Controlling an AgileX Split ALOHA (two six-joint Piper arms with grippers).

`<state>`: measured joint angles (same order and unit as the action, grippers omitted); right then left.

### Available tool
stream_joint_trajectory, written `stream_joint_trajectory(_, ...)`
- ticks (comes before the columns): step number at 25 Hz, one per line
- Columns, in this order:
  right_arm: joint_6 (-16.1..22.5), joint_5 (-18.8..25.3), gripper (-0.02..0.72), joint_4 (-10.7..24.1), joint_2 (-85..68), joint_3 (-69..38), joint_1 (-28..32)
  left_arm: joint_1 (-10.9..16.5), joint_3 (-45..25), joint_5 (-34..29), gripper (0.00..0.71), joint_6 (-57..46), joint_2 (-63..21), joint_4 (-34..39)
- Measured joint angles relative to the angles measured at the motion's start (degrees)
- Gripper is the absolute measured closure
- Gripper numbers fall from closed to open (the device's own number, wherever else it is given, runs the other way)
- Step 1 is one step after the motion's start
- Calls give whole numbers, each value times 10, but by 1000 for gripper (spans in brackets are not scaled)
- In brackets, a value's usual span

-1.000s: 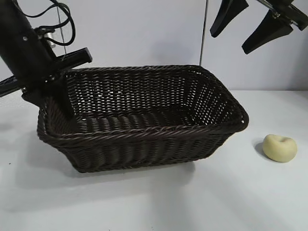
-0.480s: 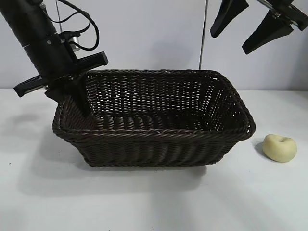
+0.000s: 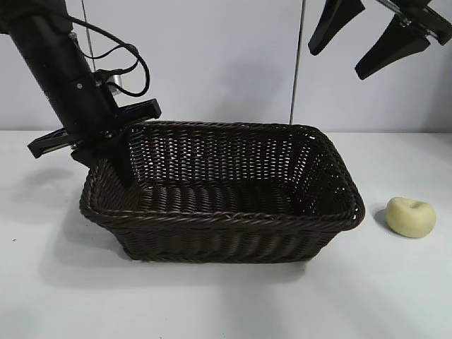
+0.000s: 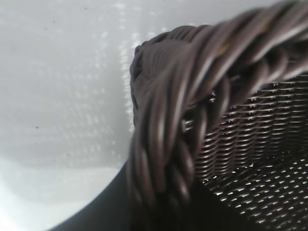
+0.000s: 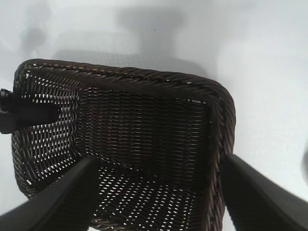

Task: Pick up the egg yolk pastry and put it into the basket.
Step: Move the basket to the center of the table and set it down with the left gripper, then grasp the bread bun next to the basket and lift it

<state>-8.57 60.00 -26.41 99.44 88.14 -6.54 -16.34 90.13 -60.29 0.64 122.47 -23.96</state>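
1. Table (image 3: pixel 226 304): we record a plain white surface carrying every item below. The exterior view shows it on all sides of the basket; the right wrist view shows the stretches beyond the basket's far rim and right end.

2. Basket (image 3: pixel 226 219): large, rectangular, dark brown wicker with a braided rim and openwork sides, standing on the table left of centre. The right wrist view (image 5: pixel 144 125) looks down into it and shows a bare woven floor. The left wrist view (image 4: pixel 178 120) gives one braided rim corner, close up and blurred, and part of the woven inside.

3. Left gripper (image 3: pixel 113 152): at the basket's left end. We see it clamped on the basket rim there, one finger running down inside the wall. The right wrist view shows that finger (image 5: pixel 29 117) as a dark bar inside the same end wall. The exterior view alone shows the arm rising behind it.

4. Right gripper (image 3: pixel 367 35): high above the basket's right end, fingers spread wide, holding nothing. Its own view frames the basket between the two fingers (image 5: pixel 57 197).

5. Egg yolk pastry (image 3: pixel 410 217): small, pale yellow, dimpled on top, lying on the table just right of the basket, apart from it. The exterior view shows it whole, the right wrist view only its edge.
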Motion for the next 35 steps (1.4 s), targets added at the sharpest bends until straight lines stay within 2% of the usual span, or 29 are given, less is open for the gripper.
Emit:
stream_joint_trajectory(3, 0, 0, 185, 0, 0, 0, 0, 0, 0, 1, 580, 4, 4, -5)
stream_joint_trajectory(5, 0, 0, 185, 0, 0, 0, 0, 0, 1, 1, 494, 5, 4, -9)
stream_joint_trajectory(9, 0, 0, 185, 0, 0, 0, 0, 0, 2, 2, 275, 5, 4, -13)
stream_joint_trajectory(11, 0, 0, 185, 0, 0, 0, 0, 0, 2, 2, 224, 5, 3, -12)
stream_joint_trajectory(16, 0, 0, 185, 1, 0, 0, 0, 0, 2, -7, 191, 5, -18, 19)
stream_joint_trajectory(27, 0, 0, 185, 1, 0, 0, 0, 0, 2, -50, 189, -1, -133, 58)
stream_joint_trajectory(31, 0, 0, 185, 1, 0, 0, 0, 0, 0, -59, 189, -6, -176, 43)
stream_joint_trajectory(35, 0, 0, 185, 1, 0, 0, 0, 0, -23, -21, 188, -6, -207, -10)
